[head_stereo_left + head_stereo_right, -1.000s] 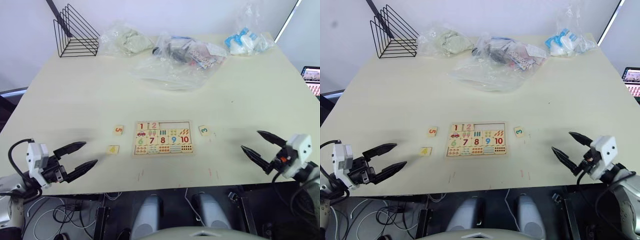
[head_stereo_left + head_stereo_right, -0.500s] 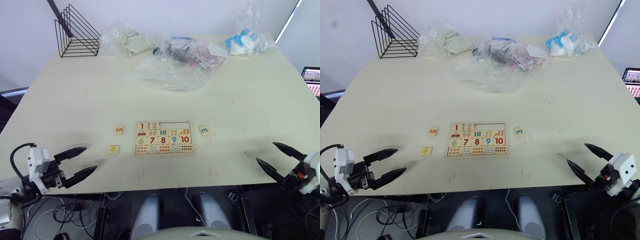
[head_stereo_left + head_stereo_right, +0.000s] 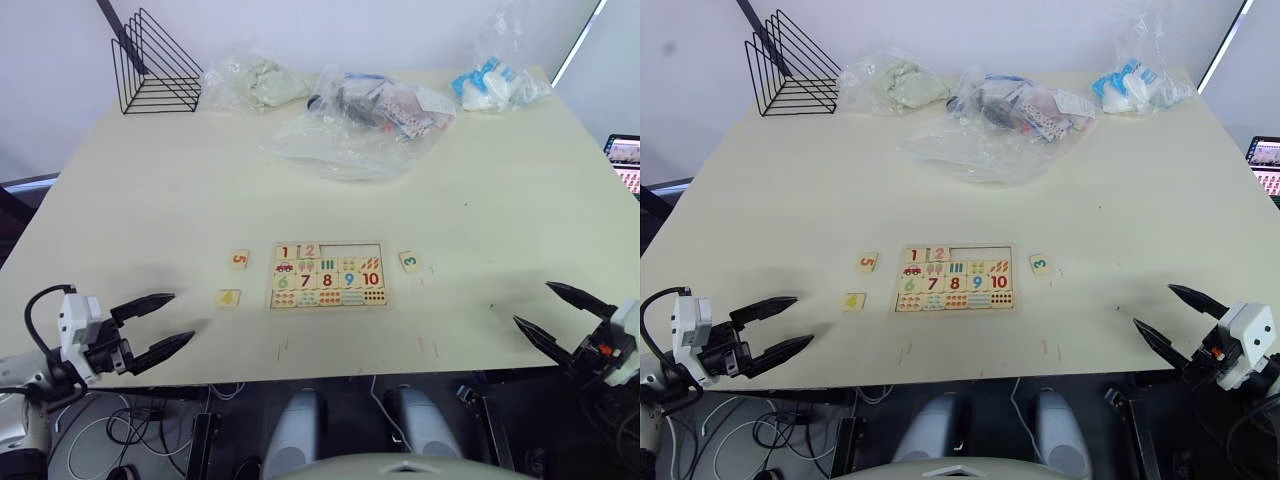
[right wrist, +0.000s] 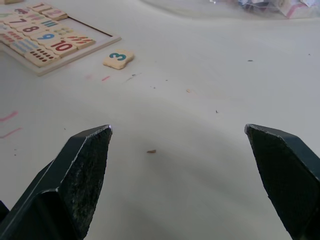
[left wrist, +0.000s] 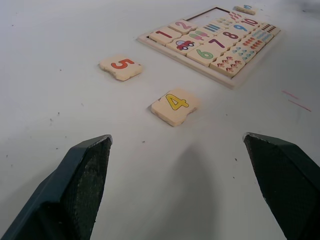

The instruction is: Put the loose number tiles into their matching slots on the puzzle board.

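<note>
now both claws gape wide and hold nothing, low at the counter's near edge.
left claw (image 3: 158,326) and right claw (image 3: 553,315) sit about where they were half a second ago, the right one well back from a second ago. puzzle board (image 3: 328,274) lies mid-counter (image 3: 180,190), tiles 1 and 2 seated, only the slots (image 3: 352,249) for 3, 4 and 5 bare. tile 5 (image 3: 238,259) and tile 4 (image 3: 228,298) lie left of it, tile 3 (image 3: 409,261) right. plastic bags (image 3: 360,115) and a wire rack (image 3: 152,65) line the far edge.
</note>
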